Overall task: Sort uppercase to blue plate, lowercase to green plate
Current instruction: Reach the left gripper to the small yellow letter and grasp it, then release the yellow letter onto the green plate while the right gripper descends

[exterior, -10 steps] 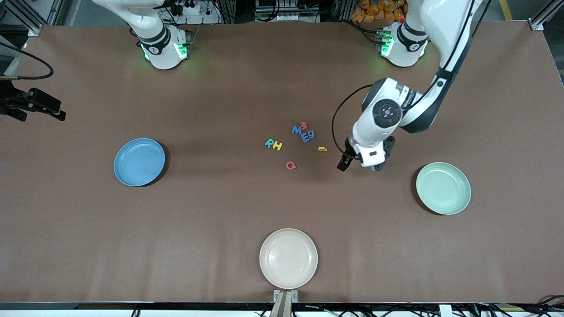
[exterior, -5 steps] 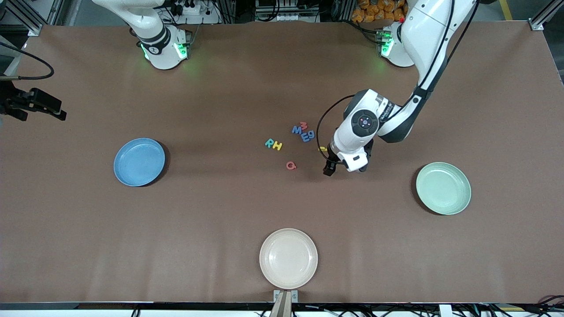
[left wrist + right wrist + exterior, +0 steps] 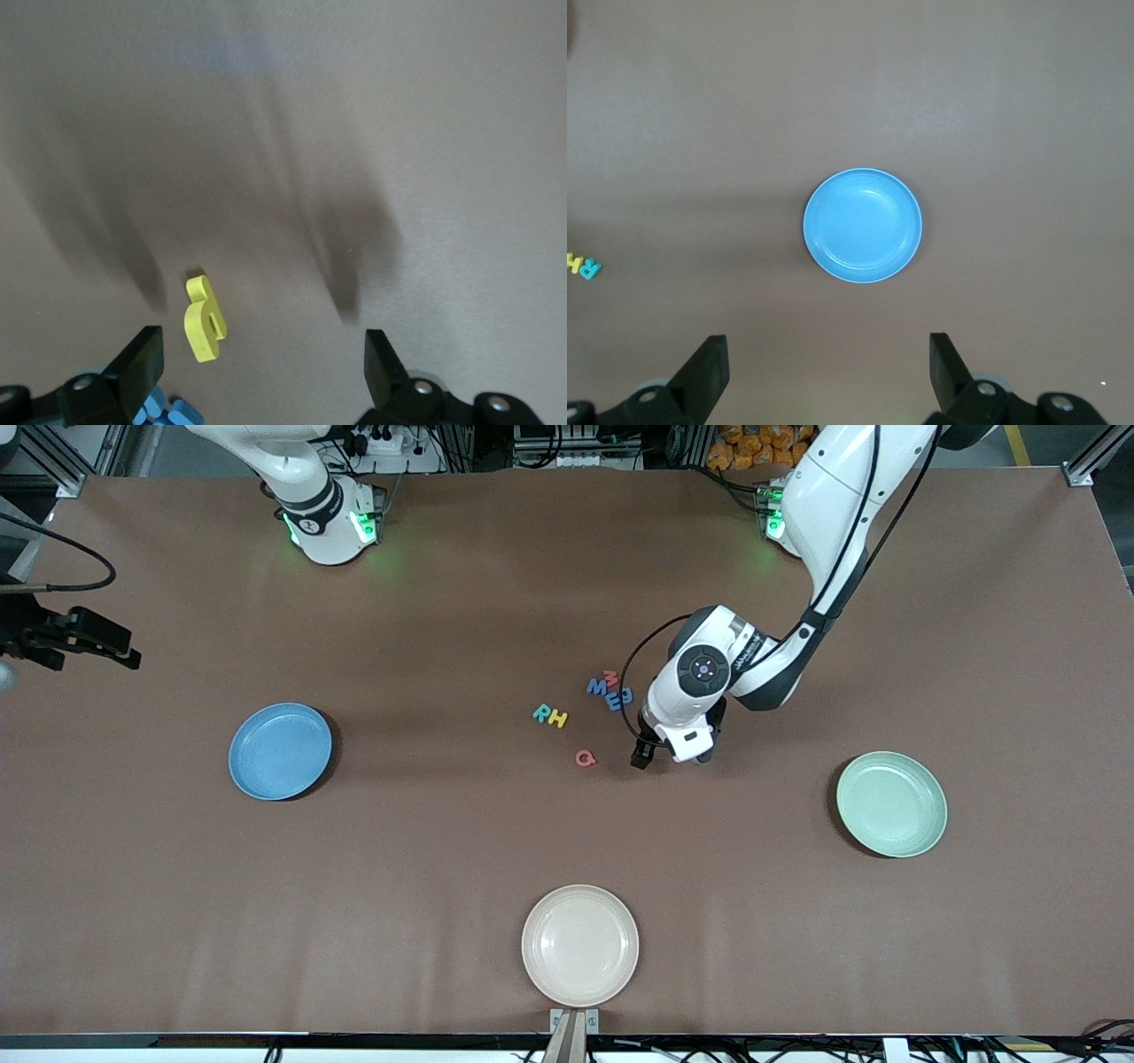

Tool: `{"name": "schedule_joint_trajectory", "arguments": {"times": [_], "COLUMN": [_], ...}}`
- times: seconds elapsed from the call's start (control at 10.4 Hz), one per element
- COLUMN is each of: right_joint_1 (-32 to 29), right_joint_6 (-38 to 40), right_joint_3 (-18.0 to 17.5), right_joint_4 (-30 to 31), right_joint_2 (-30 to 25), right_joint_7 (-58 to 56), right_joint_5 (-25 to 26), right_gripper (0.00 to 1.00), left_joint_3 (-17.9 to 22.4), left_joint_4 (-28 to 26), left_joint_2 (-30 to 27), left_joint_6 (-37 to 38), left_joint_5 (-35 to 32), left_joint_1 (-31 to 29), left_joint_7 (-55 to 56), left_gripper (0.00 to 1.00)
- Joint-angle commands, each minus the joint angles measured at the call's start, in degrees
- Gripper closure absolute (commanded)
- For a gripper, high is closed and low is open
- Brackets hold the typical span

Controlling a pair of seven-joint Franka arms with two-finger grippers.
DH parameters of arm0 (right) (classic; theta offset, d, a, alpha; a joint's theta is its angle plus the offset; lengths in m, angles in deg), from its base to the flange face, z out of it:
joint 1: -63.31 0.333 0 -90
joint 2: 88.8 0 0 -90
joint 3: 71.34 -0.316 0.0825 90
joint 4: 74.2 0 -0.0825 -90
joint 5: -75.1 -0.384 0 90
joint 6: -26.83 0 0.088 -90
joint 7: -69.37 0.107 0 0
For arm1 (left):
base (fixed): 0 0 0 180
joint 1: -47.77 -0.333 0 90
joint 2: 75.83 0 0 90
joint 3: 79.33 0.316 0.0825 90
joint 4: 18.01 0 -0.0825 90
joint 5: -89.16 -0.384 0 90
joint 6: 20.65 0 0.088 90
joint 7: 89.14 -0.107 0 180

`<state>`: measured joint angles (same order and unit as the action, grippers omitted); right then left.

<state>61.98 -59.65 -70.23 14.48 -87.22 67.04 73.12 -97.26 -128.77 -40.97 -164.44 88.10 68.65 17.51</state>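
My left gripper [image 3: 257, 372], jaws spread and empty, hangs over the yellow lowercase letter [image 3: 204, 319] standing on its edge on the counter [image 3: 443, 850], stem lengthwise between them. My right gripper [image 3: 824, 372] waits released above the blue plate [image 3: 863, 225].

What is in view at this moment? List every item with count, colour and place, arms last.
Blue plate: one, solid blue, toward the right arm's end of the table, bare.
Green plate: one, pale mint, toward the left arm's end, bare.
Cream plate: one, off-white, nearest the front camera.
Letters: red and blue cluster mid-table; teal R touching yellow H; red round letter alone, nearer the camera.
Yellow letter: one, under the left gripper.
Left gripper: open, over the yellow letter.
Right gripper: open, high over the blue plate; this arm waits.
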Motion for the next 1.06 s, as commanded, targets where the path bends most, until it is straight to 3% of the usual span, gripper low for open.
{"name": "schedule_joint_trajectory", "arguments": {"times": [0.0,0.38,0.58,0.77,0.86,0.96], "right_joint_1": [3.16,11.86,13.72,17.92,19.77,21.96], "right_joint_6": [-0.87,-2.63,-7.53,-11.94,-12.47,-14.22], "right_joint_3": [-0.14,-0.14,-0.14,-0.14,-0.14,-0.14], "right_joint_4": [1.14,2.2,4.9,7.46,7.56,7.65], "right_joint_2": [0.61,3.95,5.36,6.5,7.98,9.74], "right_joint_7": [3.19,15.48,21.12,27.95,30.78,31.42], "right_joint_5": [-1.36,-1.71,-5.83,-5.85,-5.76,-5.67], "right_gripper": [0.0,0.0,0.0,0.0,0.0,0.0], "left_joint_3": [0.18,0.35,0.35,0.44,0.53,0.53], "left_joint_4": [0.29,-0.15,-0.24,-0.42,-0.59,-0.77], "left_joint_2": [0.3,0.83,1.09,1.18,1.09,1.09], "left_joint_6": [-0.53,-1.58,-1.67,-1.67,-2.02,-2.28], "left_joint_5": [-1.5,-1.5,-1.5,-1.5,-1.5,-1.5], "left_joint_1": [0.47,0.47,0.56,0.56,0.65,0.82], "left_joint_7": [1.9,1.99,1.99,1.99,1.99,2.16], "left_gripper": [0.0,0.0,0.0,0.0,0.15,0.72]}}
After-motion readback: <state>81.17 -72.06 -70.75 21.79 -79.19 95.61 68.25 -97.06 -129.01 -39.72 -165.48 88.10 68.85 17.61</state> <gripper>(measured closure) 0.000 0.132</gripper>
